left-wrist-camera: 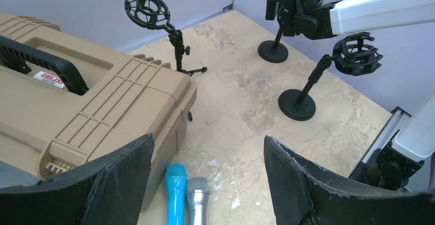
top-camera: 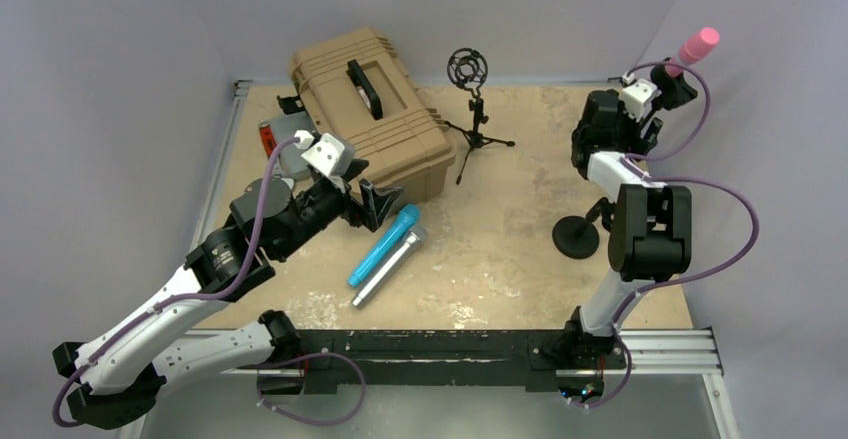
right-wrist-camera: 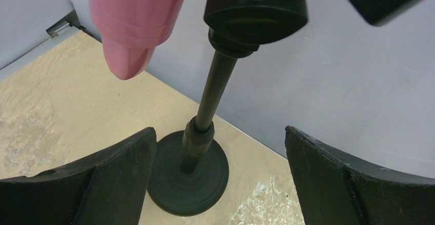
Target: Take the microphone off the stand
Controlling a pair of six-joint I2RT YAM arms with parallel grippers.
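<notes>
Pink microphone (right-wrist-camera: 133,25) sits in its stand (right-wrist-camera: 208,102) as I hold the right gripper (right-wrist-camera: 219,133) spread, empty, just beside it to line up a grasp; left gripper (left-wrist-camera: 208,139) idles unclenched.

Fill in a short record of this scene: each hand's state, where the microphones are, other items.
left hand: open, above the blue plastic microphone and silver metal microphone lying side by side
right hand: open, empty, by the pink plastic microphone
pink plastic microphone: raised above a black round-based stand
also: tan hard plastic case; black tripod stand, empty
</notes>
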